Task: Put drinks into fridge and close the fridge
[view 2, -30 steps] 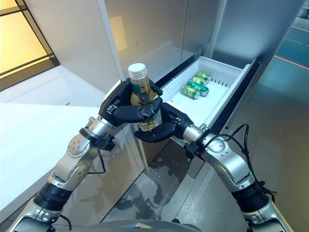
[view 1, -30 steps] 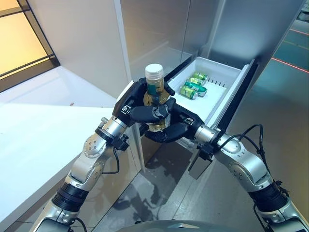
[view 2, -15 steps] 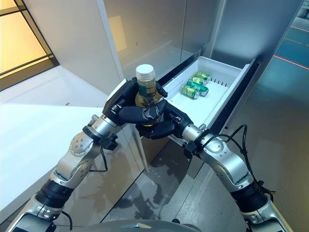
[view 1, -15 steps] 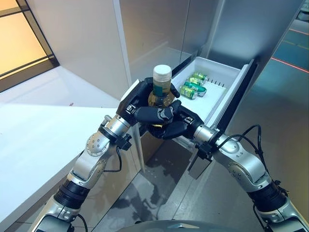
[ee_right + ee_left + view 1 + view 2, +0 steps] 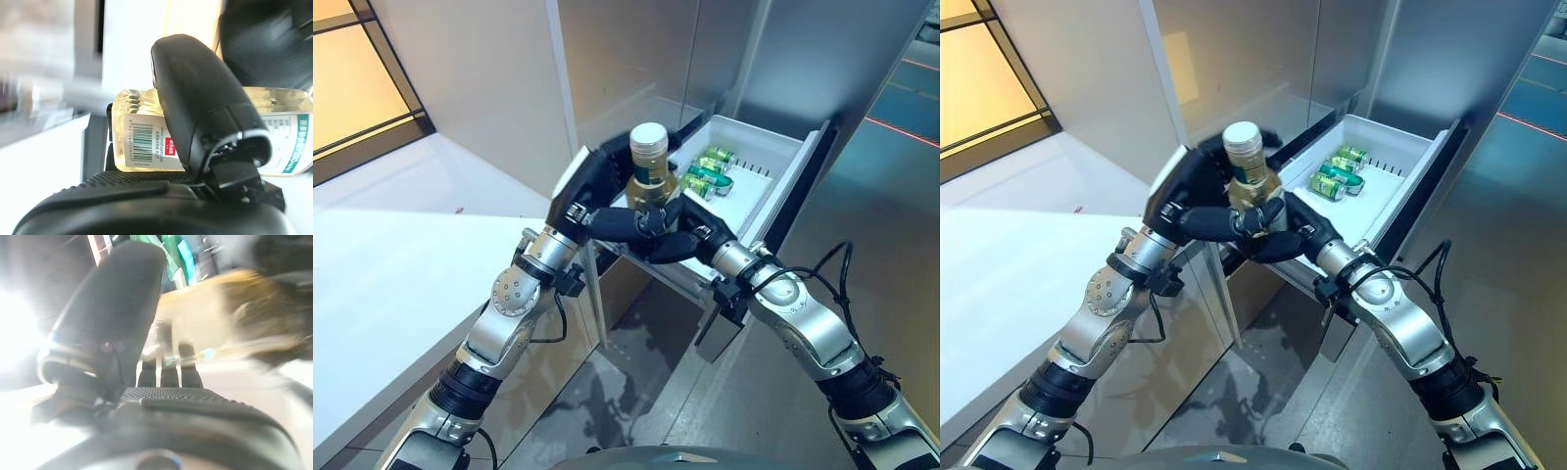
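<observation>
I see bottle (image 5: 649,174) carried farther toward drawer (image 5: 773,206), left hand (image 5: 599,196) opening to let go and right hand (image 5: 677,242) clasping it.

I can see a white label on the bottle (image 5: 146,142) carrying a barcode, a small red mark and lines of fine print too small for me to read; the cans (image 5: 705,176) in the far drawer show nothing I can make out

Silver-grey jointed arms (black-banded) end in dark textured hands.
</observation>
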Tool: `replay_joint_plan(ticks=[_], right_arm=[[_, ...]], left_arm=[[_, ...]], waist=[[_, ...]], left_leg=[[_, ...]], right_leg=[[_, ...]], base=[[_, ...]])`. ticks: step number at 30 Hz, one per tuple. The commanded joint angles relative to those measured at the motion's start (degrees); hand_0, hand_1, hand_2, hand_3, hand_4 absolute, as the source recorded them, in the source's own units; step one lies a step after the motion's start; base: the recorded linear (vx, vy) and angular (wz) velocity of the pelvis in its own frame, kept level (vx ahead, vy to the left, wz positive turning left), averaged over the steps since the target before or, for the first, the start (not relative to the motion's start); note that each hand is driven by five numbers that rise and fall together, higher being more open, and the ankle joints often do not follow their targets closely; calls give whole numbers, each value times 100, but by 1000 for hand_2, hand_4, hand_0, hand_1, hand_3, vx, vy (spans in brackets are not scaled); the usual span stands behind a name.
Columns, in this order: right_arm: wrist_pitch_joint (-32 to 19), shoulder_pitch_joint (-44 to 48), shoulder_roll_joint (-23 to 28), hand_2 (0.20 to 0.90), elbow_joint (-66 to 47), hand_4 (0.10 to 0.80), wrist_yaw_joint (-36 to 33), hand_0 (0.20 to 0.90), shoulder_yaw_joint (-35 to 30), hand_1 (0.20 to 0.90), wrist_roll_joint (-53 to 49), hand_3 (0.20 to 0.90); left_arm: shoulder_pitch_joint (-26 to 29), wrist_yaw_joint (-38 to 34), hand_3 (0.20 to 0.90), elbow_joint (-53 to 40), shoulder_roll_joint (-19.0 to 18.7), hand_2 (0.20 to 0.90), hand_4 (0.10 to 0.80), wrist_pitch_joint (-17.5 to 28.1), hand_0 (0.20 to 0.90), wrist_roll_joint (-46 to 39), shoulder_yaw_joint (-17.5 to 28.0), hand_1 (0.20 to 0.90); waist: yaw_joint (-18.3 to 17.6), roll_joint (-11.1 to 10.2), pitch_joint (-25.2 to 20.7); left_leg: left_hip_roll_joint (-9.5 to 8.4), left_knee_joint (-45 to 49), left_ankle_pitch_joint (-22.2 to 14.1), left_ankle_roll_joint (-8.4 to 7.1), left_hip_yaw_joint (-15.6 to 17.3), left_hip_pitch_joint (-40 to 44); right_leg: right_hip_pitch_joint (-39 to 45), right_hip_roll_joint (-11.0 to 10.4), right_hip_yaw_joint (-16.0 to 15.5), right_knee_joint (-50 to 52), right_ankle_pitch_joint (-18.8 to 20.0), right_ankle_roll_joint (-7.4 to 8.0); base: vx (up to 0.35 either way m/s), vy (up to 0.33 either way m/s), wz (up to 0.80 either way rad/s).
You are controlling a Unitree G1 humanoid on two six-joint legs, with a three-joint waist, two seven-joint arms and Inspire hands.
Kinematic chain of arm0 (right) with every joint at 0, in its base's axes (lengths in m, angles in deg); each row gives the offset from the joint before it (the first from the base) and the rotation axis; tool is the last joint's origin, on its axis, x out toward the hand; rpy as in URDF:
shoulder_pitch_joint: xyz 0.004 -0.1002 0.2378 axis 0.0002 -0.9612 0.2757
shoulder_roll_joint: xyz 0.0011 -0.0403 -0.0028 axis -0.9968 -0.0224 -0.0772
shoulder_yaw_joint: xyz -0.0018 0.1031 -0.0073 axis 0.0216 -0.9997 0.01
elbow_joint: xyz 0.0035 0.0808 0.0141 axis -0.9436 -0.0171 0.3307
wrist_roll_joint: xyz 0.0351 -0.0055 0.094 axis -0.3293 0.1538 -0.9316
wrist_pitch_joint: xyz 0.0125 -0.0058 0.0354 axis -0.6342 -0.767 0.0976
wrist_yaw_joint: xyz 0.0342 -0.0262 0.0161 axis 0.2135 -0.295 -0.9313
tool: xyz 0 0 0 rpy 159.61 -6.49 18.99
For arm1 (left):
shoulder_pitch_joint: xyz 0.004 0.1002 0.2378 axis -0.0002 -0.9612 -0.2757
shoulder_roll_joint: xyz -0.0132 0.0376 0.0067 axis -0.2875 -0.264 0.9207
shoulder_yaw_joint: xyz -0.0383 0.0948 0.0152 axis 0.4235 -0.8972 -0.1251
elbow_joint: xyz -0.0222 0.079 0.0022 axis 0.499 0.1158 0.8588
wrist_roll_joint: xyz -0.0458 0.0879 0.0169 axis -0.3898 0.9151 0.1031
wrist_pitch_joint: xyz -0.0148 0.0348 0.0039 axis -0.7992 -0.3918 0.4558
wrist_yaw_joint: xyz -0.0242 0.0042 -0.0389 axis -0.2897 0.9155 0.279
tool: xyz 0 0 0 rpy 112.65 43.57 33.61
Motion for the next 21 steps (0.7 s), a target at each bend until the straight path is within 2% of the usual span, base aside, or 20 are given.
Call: replay_joint_plan(ticks=[1, 3, 4, 6, 7, 10, 11, 12, 13, 16, 17, 18, 21], right_arm=[[-1089, 1100, -108, 300, -177, 100, -858, 300, -1154, 300, 627, 200], [-1041, 1173, -39, 300, -19, 100, -943, 300, -1196, 300, 636, 200], [-1060, 1239, 60, 300, 243, 100, -1080, 300, -1214, 300, 616, 200], [-1074, 1343, 121, 300, 463, 100, -1184, 300, -1214, 300, 628, 200], [-1220, 1502, 198, 300, 805, 100, -1288, 300, -1204, 300, 707, 200], [-1382, 1662, 266, 300, 1072, 100, -1301, 300, -1170, 300, 703, 200], [-1437, 2118, 550, 300, 1747, 100, -1400, 300, -1050, 300, 539, 200], [-1462, 2160, 572, 300, 1807, 100, -1406, 300, -1034, 300, 530, 200], [-1480, 2367, 729, 300, 2185, 100, -1443, 300, -941, 300, 483, 200], [-1607, 2969, 1111, 300, 3383, 100, -1362, 300, -586, 300, 28, 200], [-1628, 3093, 1155, 300, 3653, 100, -1346, 300, -510, 300, -64, 200], [-1641, 3229, 1208, 300, 3943, 100, -1294, 300, -427, 300, -101, 200], [-1621, 3594, 1263, 300, 4704, 100, -1204, 300, -152, 300, -195, 200]], left_arm=[[551, 278, 900, -401, 109, 900, 800, 48, 900, -333, 337, 900], [479, 344, 900, -344, 117, 900, 800, -408, 900, -612, 300, 900], [316, 494, 900, -96, 120, 900, 800, -842, 900, -1000, 245, 900], [171, 590, 900, 115, 139, 900, 800, -1106, 900, -1158, 213, 900], [-86, 881, 900, 391, 127, 900, 800, -1408, 900, -1161, 136, 900], [-272, 1128, 900, 615, 69, 900, 800, -1568, 900, -1088, 42, 900], [-636, 1506, 900, 1092, -94, 900, 800, -1883, 900, -1103, -246, 900], [-641, 1538, 900, 1122, -95, 900, 800, -1905, 900, -1090, -251, 900], [-765, 1715, 900, 1318, -197, 900, 800, -2073, 900, -1208, -401, 900], [-987, 1985, 900, 1734, -392, 900, 800, -2240, 900, -874, -823, 900], [-1000, 2026, 900, 1885, -439, 900, 800, -2164, 900, -839, -913, 900], [-998, 2064, 900, 2033, -456, 900, 800, -2287, 900, -896, -971, 900], [-1019, 2041, 900, 2569, -472, 900, 800, -2305, 900, -501, -1252, 900]], waist=[[-11, -127, -473], [14, -116, -454], [63, -115, -446], [105, -110, -438], [180, -100, -425], [230, -92, -421], [373, -68, -409], [376, -65, -398], [438, -53, -412], [591, -23, -425], [622, -20, -426], [650, -13, -426], [750, -10, -425]], left_leg=[[-123, 8, -221, 169, 242, -84], [-124, 8, -221, 169, 222, -84], [-129, 8, -221, 169, 195, -82], [-132, 8, -219, 172, 174, -80], [-137, 8, -208, 172, 137, -84], [-145, 8, -203, 176, 107, -81], [-156, 8, -238, 169, 18, -53], [-160, 8, -189, 172, 18, -77], [-165, 8, -232, 161, -17, -50], [-168, 8, -208, 142, -94, -60], [-170, 8, -205, 138, -114, -64], [-172, 8, -201, 135, -134, -68], [-180, 8, -178, 121, -195, -80]], right_leg=[[-1, -133, 42, 96, 142, 331], [4, -134, 24, 93, 142, 329], [9, -136, 0, 95, 139, 325], [20, -143, -35, 92, 135, 322], [34, -154, -100, 93, 125, 315], [54, -164, -155, 89, 115, 312], [123, -177, -251, 83, 52, 316], [97, -182, -265, 96, 84, 309], [149, -189, -308, 80, 40, 322], [173, -214, -442, 114, 2, 337], [175, -219, -470, 123, -5, 341], [180, -225, -501, 133, -15, 343], [196, -241, -597, 162, -33, 348]], base=[[-2, -15, 5], [-6, -11, 5], [-2, -12, 4], [8, -11, 4], [13, -6, 6], [27, 2, 9], [19, 10, 8], [58, 23, 8], [25, 28, 16], [39, 28, 21], [30, 22, 24], [28, 13, 22], [49, 0, 31]])
